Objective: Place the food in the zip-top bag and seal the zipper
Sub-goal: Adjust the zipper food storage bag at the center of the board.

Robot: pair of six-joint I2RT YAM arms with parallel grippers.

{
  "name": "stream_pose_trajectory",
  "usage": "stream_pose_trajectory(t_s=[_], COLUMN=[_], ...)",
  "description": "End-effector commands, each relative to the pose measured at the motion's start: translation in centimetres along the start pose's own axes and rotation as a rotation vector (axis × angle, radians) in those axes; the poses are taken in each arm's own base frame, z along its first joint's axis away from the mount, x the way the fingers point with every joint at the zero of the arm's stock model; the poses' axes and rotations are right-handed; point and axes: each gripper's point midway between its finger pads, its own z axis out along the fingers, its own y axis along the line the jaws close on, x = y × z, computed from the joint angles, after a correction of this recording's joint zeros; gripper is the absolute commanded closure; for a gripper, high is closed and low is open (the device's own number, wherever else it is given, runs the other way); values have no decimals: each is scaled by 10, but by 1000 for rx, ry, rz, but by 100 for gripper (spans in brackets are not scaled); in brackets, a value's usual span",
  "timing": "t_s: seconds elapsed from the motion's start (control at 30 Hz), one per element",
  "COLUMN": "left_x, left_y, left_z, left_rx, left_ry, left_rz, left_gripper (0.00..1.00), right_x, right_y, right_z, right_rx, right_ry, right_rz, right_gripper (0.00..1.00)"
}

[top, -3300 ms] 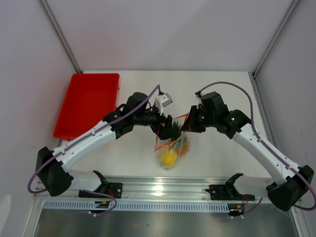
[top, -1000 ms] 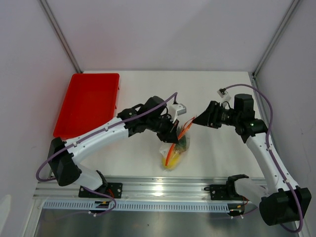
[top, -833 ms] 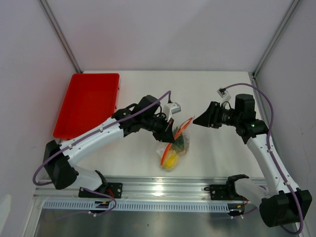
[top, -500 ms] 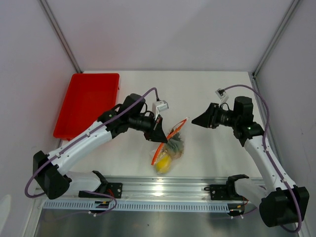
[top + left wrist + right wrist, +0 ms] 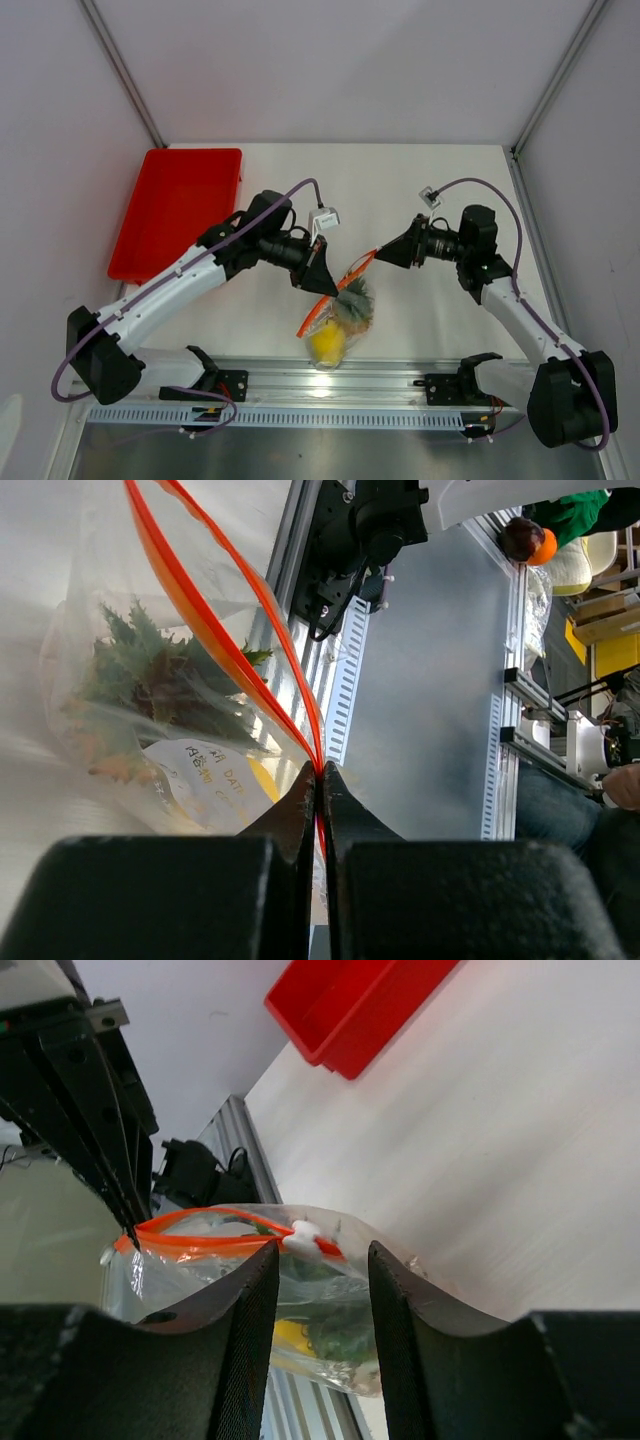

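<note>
Over the white bench (image 5: 420,190), the small clear crinkly zip-top bag (image 5: 335,320) is between your 2 arms with food already inside. You can see the bumpy orange pineapple's green crown (image 5: 352,305) and the yellow lemon-like fruit (image 5: 327,343); the round green one I can't pick out. Sealing is left: the thin red zipper strip (image 5: 215,640) gapes in 2 lines. Your left end effector (image 5: 320,780) is pinched tight near the middle of that strip. Your right end effector (image 5: 318,1260) stands partly open, holding nothing, with the small white slider (image 5: 303,1237) just ahead of its jaws.
</note>
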Motion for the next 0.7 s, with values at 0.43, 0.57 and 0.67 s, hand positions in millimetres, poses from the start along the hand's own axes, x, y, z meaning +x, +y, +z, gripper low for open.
stream_pose_trajectory(t_s=[0.43, 0.57, 0.67], left_x=[1, 3, 2], left_y=[-7, -4, 3], left_z=[-12, -17, -24], left_rx=[37, 1, -70], left_ry=[-38, -37, -41], left_rz=[59, 58, 62], left_gripper=[99, 100, 93], right_x=[19, 13, 8], right_y=[35, 46, 54], right_z=[22, 19, 14], right_rx=[-224, -247, -230], right_ry=[13, -4, -14], right_rz=[-139, -141, -131], right_gripper=[85, 100, 100])
